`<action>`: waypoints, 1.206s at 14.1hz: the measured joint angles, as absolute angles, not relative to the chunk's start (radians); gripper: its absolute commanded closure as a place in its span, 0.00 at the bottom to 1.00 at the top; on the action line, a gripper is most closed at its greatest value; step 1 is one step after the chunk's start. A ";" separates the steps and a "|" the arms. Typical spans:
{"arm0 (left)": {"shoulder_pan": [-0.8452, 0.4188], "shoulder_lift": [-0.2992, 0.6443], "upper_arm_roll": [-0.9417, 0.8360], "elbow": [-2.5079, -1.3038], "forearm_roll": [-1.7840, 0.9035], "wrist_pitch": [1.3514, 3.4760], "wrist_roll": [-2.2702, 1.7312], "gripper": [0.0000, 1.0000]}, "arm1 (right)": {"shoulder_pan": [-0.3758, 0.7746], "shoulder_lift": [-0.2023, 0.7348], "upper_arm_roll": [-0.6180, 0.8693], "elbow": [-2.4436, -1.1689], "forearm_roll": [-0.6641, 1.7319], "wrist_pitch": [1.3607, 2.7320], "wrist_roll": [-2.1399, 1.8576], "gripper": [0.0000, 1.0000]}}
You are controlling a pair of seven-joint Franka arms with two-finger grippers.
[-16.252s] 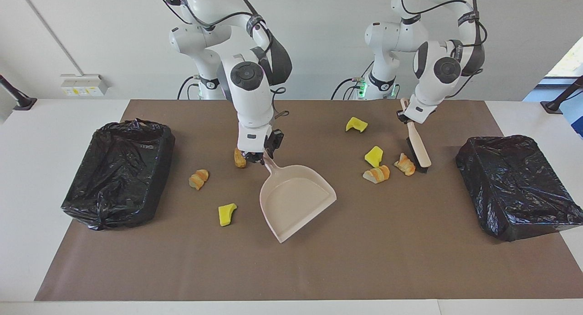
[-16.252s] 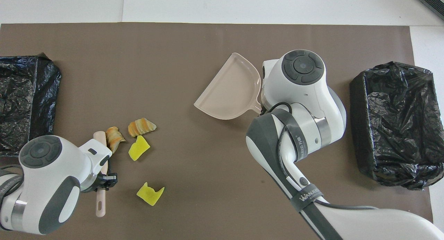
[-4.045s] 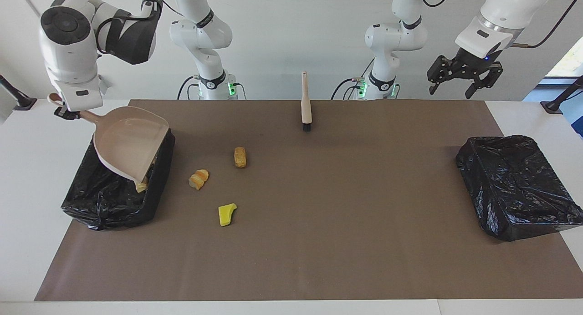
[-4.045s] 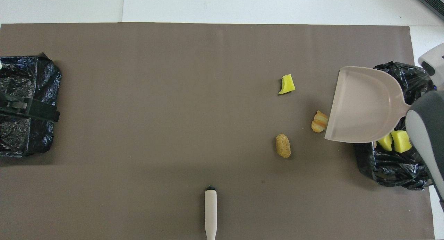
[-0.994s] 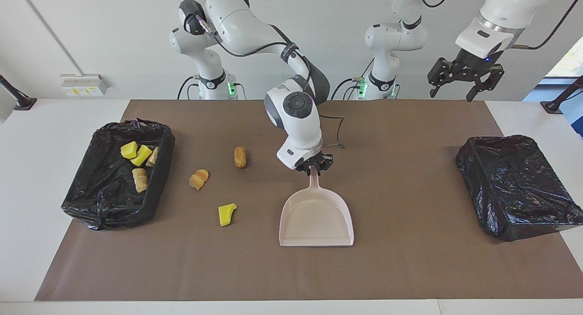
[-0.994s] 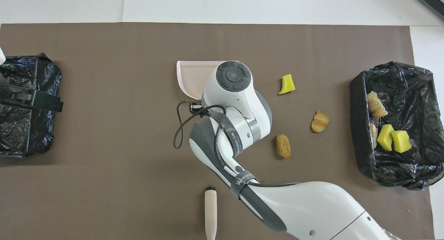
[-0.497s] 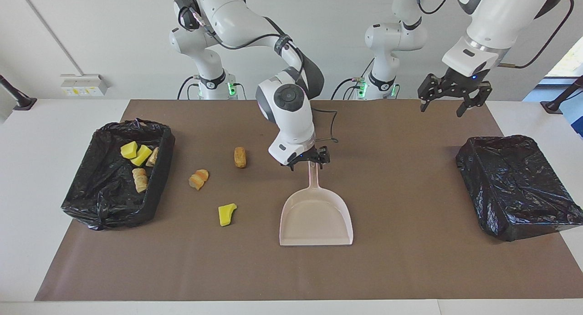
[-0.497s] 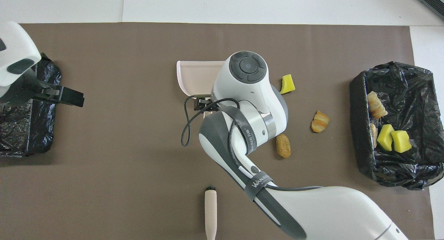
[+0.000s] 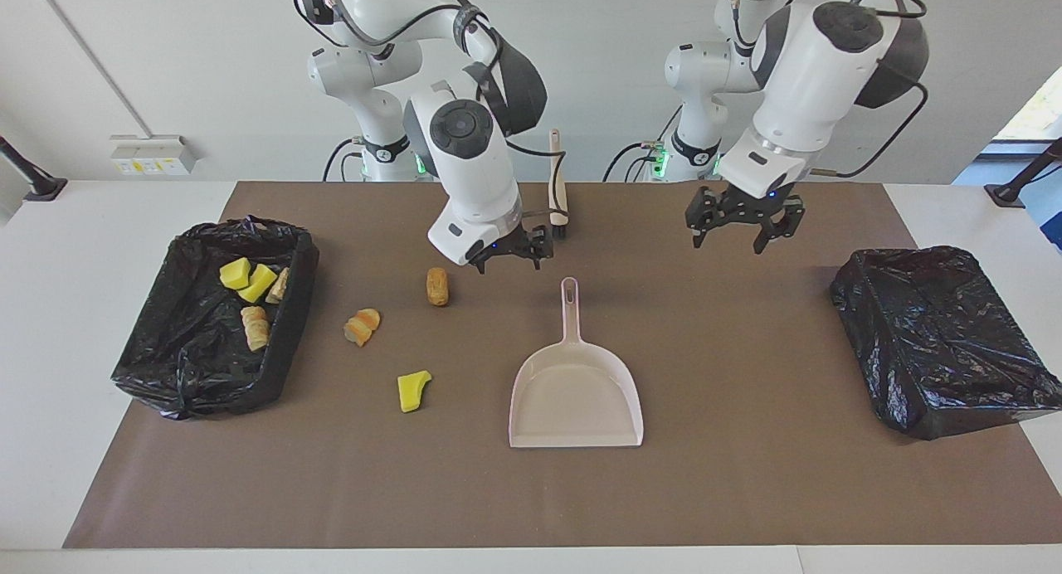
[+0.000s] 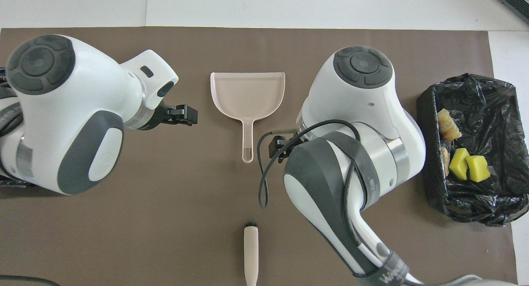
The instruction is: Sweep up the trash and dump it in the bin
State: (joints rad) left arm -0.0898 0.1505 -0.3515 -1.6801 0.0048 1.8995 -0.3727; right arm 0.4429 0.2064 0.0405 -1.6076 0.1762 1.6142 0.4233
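Covering most of the white table [image 9: 50, 375] is a brown mat [image 9: 747, 474], with a pale wall [image 9: 166, 60] past the robots. "WANUE…" can be read on an arm strap. Trash [image 9: 247, 296] lies in the bin [image 9: 149, 375] at the right arm's end; three bits [image 9: 362, 326] lie on the mat beside the bin. Both grippers, right [image 9: 508, 255] and left [image 9: 738, 226], hang open and empty over the mat near the dustpan [image 9: 577, 391].

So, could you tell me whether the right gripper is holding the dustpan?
No, the dustpan lies alone on the mat, with the right gripper open above it.
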 measured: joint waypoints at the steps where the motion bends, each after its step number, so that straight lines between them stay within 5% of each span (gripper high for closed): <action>1: -0.091 0.181 -0.379 -1.682 0.039 1.927 -0.426 0.00 | 0.460 0.156 0.043 -1.686 0.178 1.614 0.423 0.00; 8: -0.103 0.391 -0.561 -1.681 0.283 2.049 -0.746 0.00 | 0.698 -0.183 0.051 -2.220 0.307 1.866 0.636 0.00; 13: -0.127 0.431 -0.587 -1.679 0.308 2.068 -0.799 0.00 | 0.899 -0.196 0.054 -2.320 0.314 1.994 0.898 0.00; 17: -0.150 0.494 -0.590 -1.657 0.375 2.076 -0.873 0.00 | 1.007 -0.111 0.055 -2.345 0.315 2.113 1.009 0.00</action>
State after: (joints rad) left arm -0.1505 0.4941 -0.5896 -1.6568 0.3747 2.0758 -0.8731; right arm 1.0075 -0.1114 0.0548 -2.3447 0.3147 2.1130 1.0086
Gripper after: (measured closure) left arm 0.000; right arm 0.000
